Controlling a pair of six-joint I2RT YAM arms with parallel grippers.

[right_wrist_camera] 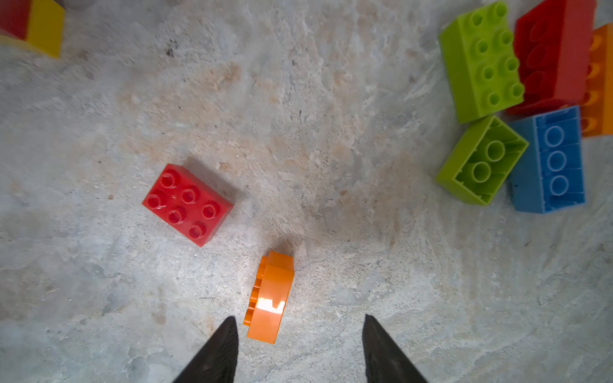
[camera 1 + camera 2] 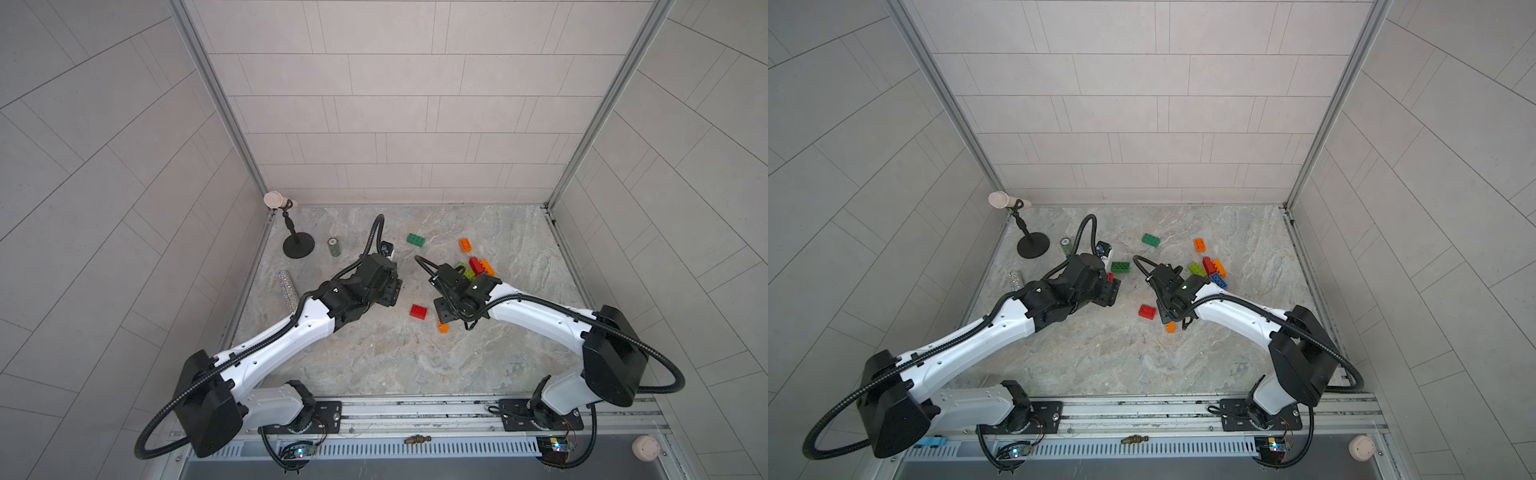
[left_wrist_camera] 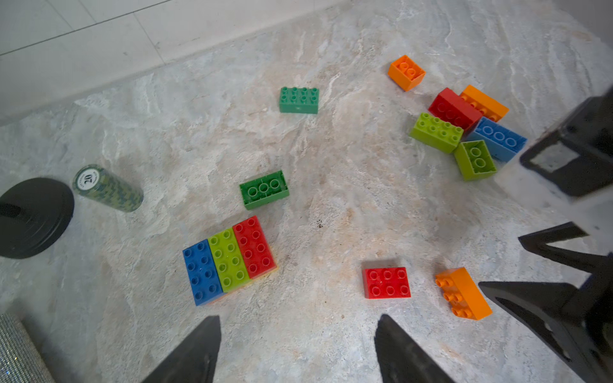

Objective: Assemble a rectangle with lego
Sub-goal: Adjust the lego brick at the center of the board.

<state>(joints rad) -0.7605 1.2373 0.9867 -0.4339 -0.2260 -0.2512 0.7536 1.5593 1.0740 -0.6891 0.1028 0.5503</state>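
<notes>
In a top view loose lego lay heaped on the tabletop. The left wrist view showed the left tool wide, empty, near a started slab: three bricks flush, studs up, long axes parallel, likely the rectangle's base. In the right wrist view the right tool stood parted, gripping nothing; an orange brick lay on its side at its tips, long axis pointing away.

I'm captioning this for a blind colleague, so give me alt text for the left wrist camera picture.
A flat panel of blue, lime and red Lego bricks set side by side lies on a marbled tabletop, beyond the open left hand. Loose bricks in green, red, orange, lime and blue lie scattered nearby.
</notes>
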